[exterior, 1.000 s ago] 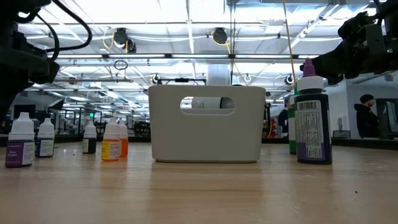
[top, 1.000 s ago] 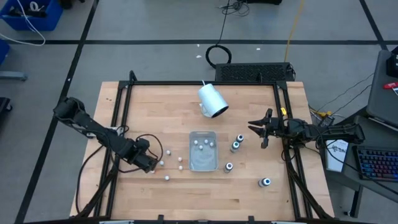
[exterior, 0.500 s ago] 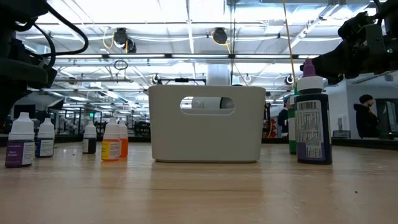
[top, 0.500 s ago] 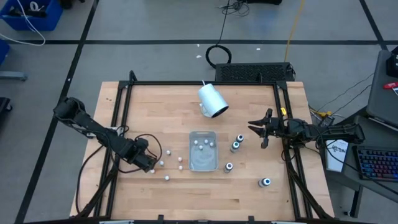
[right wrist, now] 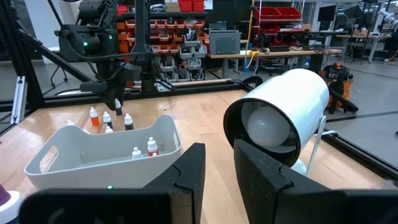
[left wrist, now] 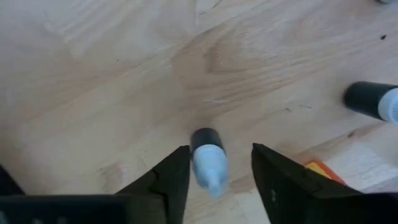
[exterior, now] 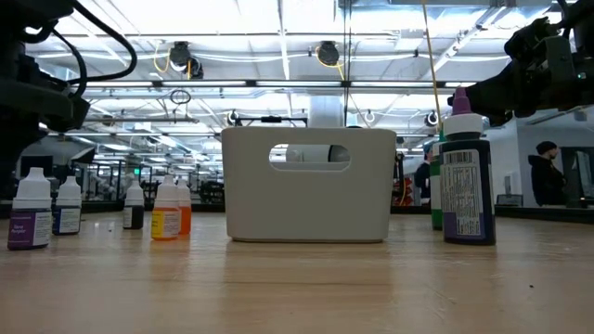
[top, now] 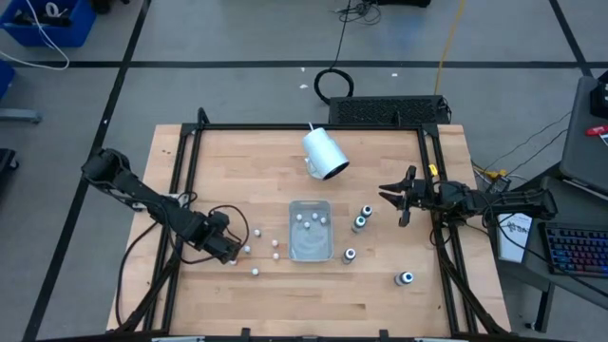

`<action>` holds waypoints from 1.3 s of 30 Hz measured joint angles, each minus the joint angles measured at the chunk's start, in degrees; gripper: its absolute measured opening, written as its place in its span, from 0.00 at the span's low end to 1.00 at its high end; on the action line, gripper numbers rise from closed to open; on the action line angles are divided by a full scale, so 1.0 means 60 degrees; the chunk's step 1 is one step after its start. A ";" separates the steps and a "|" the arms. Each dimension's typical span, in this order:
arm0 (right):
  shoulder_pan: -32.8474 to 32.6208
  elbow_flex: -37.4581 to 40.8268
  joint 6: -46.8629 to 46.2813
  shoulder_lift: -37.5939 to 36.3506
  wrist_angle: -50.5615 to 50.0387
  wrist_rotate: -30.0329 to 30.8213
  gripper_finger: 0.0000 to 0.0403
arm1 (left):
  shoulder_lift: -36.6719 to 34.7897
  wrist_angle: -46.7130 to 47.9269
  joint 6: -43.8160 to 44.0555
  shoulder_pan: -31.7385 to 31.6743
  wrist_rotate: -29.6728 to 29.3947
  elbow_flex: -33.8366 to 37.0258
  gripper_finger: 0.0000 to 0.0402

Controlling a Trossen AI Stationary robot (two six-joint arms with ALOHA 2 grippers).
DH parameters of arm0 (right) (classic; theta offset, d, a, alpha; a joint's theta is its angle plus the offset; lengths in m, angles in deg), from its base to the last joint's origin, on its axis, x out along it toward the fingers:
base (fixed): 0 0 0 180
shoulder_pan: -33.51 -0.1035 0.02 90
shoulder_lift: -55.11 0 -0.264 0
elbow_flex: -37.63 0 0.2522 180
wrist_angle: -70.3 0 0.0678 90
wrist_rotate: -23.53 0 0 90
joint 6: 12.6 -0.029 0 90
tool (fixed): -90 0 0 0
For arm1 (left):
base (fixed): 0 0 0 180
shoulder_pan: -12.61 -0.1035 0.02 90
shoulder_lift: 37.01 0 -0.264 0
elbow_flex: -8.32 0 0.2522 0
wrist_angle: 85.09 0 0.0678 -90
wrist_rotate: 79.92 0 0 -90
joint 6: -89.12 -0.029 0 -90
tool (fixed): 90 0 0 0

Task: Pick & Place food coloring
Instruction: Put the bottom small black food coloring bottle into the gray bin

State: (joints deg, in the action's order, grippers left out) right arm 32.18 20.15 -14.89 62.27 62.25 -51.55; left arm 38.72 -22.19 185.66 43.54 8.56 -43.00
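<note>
The food coloring is scattered: small whitish bottles (top: 255, 231) stand on the table left of the clear tray (top: 311, 249), and some stand inside it. Dark, pale-capped bottles (top: 359, 223) stand to its right. My left gripper (top: 229, 251) is low over the left group and open. In the left wrist view its fingers (left wrist: 176, 177) stand on either side of one small upright dark-bodied bottle (left wrist: 207, 157), with a gap on each side. My right gripper (top: 404, 197) hovers open near the table's right edge, right of the dark bottles.
A large white cup (top: 325, 154) lies on its side beyond the tray, its mouth toward my right gripper (right wrist: 217, 165). A black frame (top: 304, 126) runs around the tabletop. In the low view a tall dark bottle (exterior: 467, 181) stands right of the tray (exterior: 306, 186).
My left arm has wavered slightly over the small bottles and ended about where it began. The bottles, tray and cup have stayed put.
</note>
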 joint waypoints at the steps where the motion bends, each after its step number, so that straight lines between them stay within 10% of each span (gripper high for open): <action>1: -0.0003 0.0003 0.0001 0.0000 0.0000 0.0000 0.19 | 0.0000 -0.0002 0.0000 0.0000 0.0002 0.0000 0.38; 22: 0.0000 0.0003 -0.0002 -0.0003 0.0000 0.0000 0.19 | 0.0007 0.0325 -0.1118 -0.0244 -0.0568 -0.0902 0.16; 39: 0.0001 0.0003 -0.0001 0.0001 -0.0004 0.0000 0.19 | 0.1745 -0.0167 -0.9424 -0.3081 -0.1391 -0.5957 0.16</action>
State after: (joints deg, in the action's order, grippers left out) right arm 32.19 20.17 -14.90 62.27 62.23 -51.55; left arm 49.19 -23.19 129.11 25.06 0.21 -78.74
